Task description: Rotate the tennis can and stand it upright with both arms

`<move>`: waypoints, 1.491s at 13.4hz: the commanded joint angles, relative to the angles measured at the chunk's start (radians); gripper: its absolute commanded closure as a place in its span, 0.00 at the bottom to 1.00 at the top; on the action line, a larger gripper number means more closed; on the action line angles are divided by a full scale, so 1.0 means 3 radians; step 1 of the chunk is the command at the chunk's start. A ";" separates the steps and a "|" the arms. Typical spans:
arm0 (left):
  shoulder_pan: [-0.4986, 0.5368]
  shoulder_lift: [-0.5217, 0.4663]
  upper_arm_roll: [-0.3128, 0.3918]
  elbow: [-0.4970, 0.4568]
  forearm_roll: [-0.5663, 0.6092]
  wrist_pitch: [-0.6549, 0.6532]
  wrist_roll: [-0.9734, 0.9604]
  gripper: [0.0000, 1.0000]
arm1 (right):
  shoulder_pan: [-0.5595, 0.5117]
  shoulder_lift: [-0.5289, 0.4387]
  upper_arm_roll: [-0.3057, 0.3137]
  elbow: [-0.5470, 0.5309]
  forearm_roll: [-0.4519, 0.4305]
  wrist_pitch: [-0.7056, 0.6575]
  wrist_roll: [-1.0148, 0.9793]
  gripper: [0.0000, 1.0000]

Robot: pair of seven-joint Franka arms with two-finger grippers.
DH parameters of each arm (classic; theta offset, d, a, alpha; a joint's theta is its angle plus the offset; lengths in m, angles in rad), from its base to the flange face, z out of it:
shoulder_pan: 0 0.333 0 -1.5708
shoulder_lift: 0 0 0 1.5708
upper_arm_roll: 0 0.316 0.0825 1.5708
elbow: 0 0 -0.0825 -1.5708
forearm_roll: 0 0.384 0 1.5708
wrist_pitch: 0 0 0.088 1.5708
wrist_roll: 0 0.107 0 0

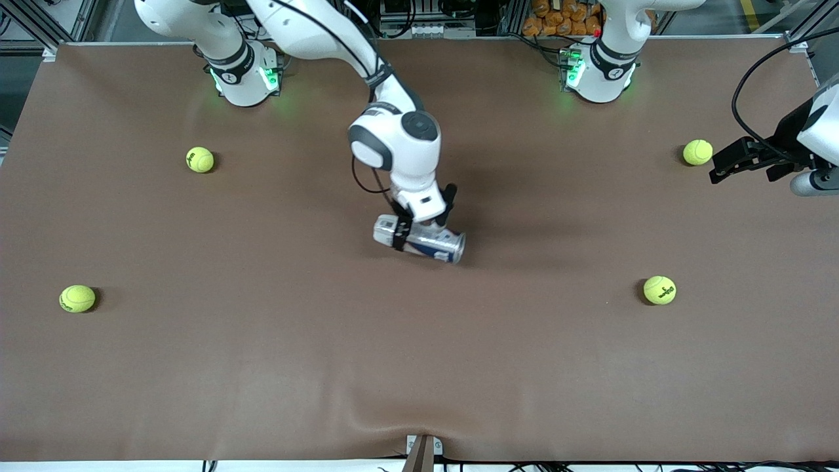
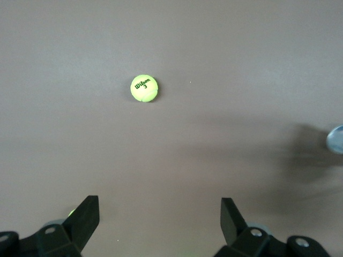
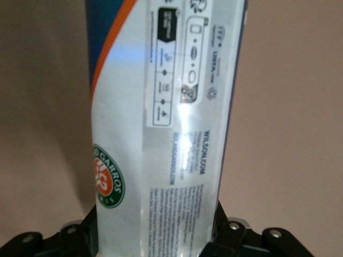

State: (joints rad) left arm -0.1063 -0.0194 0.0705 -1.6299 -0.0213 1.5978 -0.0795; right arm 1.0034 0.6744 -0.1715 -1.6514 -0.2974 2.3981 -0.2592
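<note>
Jaws of the right gripper (image 1: 423,226) are clamping the tennis can (image 1: 419,239) across its body, near the middle of the counter (image 1: 328,367). It is lying on its side, its metallic rim pointing toward the left arm's end and slightly nearer the front camera. In the right wrist view the can (image 3: 166,123) is filling the frame, its glossy printed label running straight out from between the fingers.

Judging by that sheen, the wall is looking smooth and slippery, thin and probably light, so a hard squeeze could dent it and a loose one could let it spin. The grip is sitting off-centre; the rimmed end is looking stiffer for a second hold.

Jaws of the left gripper (image 2: 161,219) are standing wide open and empty, waiting over the counter's left-arm end, with a tennis ball (image 2: 144,88) below them.
</note>
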 commanded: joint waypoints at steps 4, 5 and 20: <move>0.0027 0.0044 -0.0010 0.0033 -0.0057 -0.0059 0.0060 0.00 | 0.0260 0.0196 -0.0037 0.0095 -0.0302 0.0208 -0.0383 0.00; 0.0027 0.0049 -0.0010 0.0033 -0.0062 -0.0059 0.0060 0.00 | 0.0270 0.0216 -0.0037 0.0095 -0.0307 0.0279 -0.0389 0.00; 0.0027 0.0458 -0.0010 0.0003 -0.1160 -0.0161 0.0060 0.00 | -0.1098 -0.1336 -0.0292 0.0539 0.0980 -0.1718 -0.0363 0.00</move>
State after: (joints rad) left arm -0.1056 0.0916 0.0697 -1.6371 -0.3084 1.5724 -0.0794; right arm 0.7627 0.3438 -0.2491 -1.4826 -0.0531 1.9561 -0.3644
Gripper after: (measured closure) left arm 0.000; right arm 0.000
